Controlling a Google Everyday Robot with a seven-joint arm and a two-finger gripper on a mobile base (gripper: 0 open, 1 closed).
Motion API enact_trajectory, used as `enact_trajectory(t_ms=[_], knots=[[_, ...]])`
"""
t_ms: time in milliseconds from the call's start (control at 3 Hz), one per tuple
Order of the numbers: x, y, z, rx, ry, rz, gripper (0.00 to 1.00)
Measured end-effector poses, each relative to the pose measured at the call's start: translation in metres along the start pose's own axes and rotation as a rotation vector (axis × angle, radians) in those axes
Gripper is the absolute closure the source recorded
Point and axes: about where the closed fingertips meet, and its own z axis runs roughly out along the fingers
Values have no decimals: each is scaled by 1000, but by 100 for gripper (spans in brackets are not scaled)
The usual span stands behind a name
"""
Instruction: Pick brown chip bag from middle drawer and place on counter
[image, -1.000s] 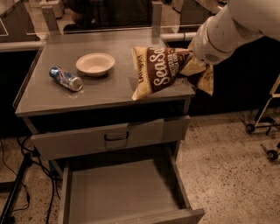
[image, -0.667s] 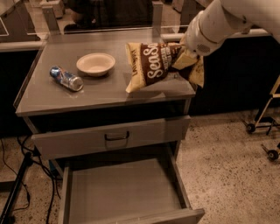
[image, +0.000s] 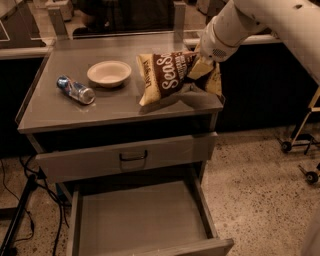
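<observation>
The brown chip bag (image: 167, 75) with white "SeaSalt" lettering hangs tilted over the right part of the counter (image: 65, 110), its lower left corner at or just above the surface. My gripper (image: 202, 61) is shut on the bag's right end, with the white arm coming in from the upper right. The middle drawer (image: 140, 220) stands pulled out below, its grey floor bare.
A white bowl (image: 109, 73) and a small blue-silver can (image: 75, 90) lying on its side sit on the counter's left half. The top drawer front (image: 125, 157) with a dark loop handle stands slightly out. Cables hang at the lower left; a wheeled stand is at far right.
The gripper has carried the bag leftward and lower over the counter; the bag now hangs closer to the surface and nearer the bowl.
</observation>
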Motion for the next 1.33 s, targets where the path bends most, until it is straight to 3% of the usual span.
enact_trajectory(t_ms=[1000, 1333], knots=[[6, 2, 63, -99, 9, 14, 100], [6, 2, 63, -99, 9, 14, 81]])
